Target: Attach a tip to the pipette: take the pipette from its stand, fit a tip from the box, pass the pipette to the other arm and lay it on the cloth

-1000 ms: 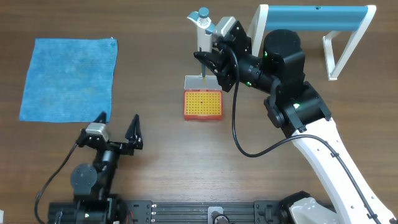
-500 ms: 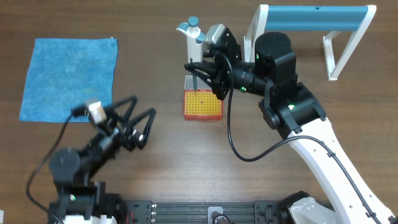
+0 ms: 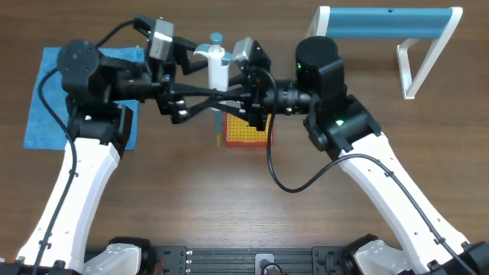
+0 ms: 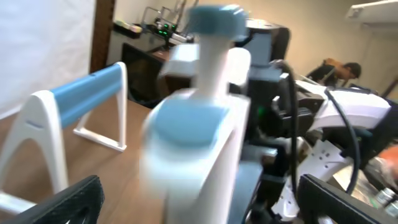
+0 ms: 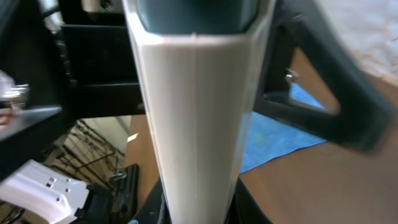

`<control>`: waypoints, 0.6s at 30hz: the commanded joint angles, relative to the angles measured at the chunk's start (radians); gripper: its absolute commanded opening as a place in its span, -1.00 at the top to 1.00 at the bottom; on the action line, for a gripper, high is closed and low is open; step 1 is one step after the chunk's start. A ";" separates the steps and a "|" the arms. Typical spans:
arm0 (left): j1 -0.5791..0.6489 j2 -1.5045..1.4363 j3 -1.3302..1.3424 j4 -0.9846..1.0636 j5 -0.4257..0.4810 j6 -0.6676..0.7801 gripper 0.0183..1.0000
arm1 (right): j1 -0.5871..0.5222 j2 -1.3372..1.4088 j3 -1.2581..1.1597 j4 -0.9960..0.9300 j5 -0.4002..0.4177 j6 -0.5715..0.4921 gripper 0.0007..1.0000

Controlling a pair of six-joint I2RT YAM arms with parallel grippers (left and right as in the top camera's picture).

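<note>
Since a second ago the left arm has risen from its folded pose by the base, and the left gripper [image 3: 205, 99] now has its fingers spread on either side of the pipette [image 3: 218, 67]. The right gripper [image 3: 238, 95], pinching the pipette's white body, has carried it left off the orange tip box [image 3: 252, 131], a thin yellow tip at its lower end. The left arm overlaps the blue cloth [image 3: 42, 107]; the blue-and-white stand [image 3: 386, 23] sits well apart on the table [image 3: 229, 206].
</note>
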 commanded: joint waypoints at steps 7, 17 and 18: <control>-0.019 0.001 0.021 0.016 0.011 -0.044 -0.40 | 0.009 0.021 0.013 0.044 -0.089 0.014 0.85; -0.019 0.001 0.021 0.023 0.011 -0.044 0.23 | 0.009 0.021 0.013 0.044 -0.111 0.014 0.85; -0.019 0.001 0.021 0.023 0.011 -0.044 0.24 | 0.009 0.021 0.012 0.044 -0.110 0.014 0.85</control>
